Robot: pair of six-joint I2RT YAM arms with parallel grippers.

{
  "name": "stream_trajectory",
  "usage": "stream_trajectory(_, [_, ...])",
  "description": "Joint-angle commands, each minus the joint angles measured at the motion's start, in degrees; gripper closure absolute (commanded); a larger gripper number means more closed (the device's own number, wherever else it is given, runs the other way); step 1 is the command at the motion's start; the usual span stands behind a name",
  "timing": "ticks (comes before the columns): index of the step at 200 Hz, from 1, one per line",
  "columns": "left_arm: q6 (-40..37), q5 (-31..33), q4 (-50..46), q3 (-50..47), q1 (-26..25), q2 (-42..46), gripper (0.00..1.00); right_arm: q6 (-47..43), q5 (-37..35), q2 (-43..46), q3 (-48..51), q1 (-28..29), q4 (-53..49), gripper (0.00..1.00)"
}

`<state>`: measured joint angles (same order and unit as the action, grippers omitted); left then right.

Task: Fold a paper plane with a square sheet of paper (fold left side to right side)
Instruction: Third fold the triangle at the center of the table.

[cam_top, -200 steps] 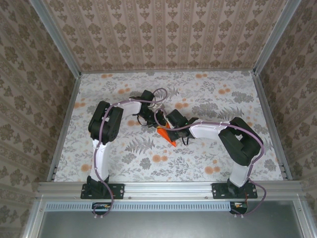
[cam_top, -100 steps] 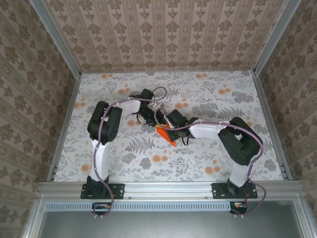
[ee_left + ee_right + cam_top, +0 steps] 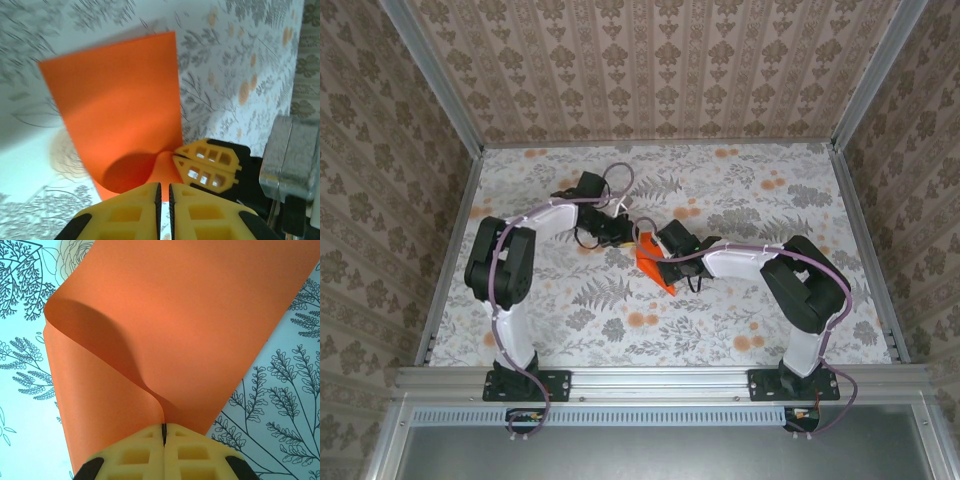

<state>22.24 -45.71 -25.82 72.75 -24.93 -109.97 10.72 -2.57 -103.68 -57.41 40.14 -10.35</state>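
Note:
The square sheet of paper (image 3: 648, 265) is bright orange and lies mid-table, bent over on itself with one flap raised. In the right wrist view the paper (image 3: 200, 315) curls back in a loop, and my right gripper (image 3: 164, 429) is shut on its doubled layers. From above, the right gripper (image 3: 665, 252) sits at the sheet's right side. My left gripper (image 3: 623, 232) points at the sheet's left edge. In the left wrist view the left gripper (image 3: 164, 192) has its jaws almost together, and I see no paper in the thin slit. Beyond it the paper (image 3: 115, 100) rises, pinched by the right gripper (image 3: 182, 159).
The table (image 3: 770, 300) has a floral cloth with pale orange blotches. Patterned walls and aluminium rails (image 3: 455, 240) enclose it on three sides. Both arms reach in over the middle, and their elbows take up the near left and near right.
The left arm's elbow swung out to the left and its gripper now points rightward at the sheet. The left gripper has drawn back off the paper, showing more orange. The right arm stayed put.

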Motion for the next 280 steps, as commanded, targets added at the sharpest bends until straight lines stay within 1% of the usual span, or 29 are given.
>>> stream_trajectory(1, [0.8,-4.9,3.1,-2.4,-2.7,0.2,0.86,0.2,2.0,-2.9,0.6,0.0,-3.9,1.00])
stream_trajectory(35, [2.6,-4.5,5.7,-3.8,-4.7,-1.3,0.86,0.3,1.8,-3.0,0.5,0.1,-4.2,1.00])
stream_trajectory(130, [2.8,-1.6,6.6,-6.5,-5.7,-4.2,0.87,-0.1,1.7,-3.2,0.0,0.1,-4.9,1.00])
stream_trajectory(241, [1.9,3.5,4.6,-9.3,-5.4,-5.7,0.89,-0.2,1.5,-3.2,-0.2,0.1,-5.3,1.00])
stream_trajectory(280, [1.4,7.4,2.2,-9.6,-5.4,-6.0,0.90,0.9,1.8,-2.1,-1.2,-0.4,-4.8,1.00])
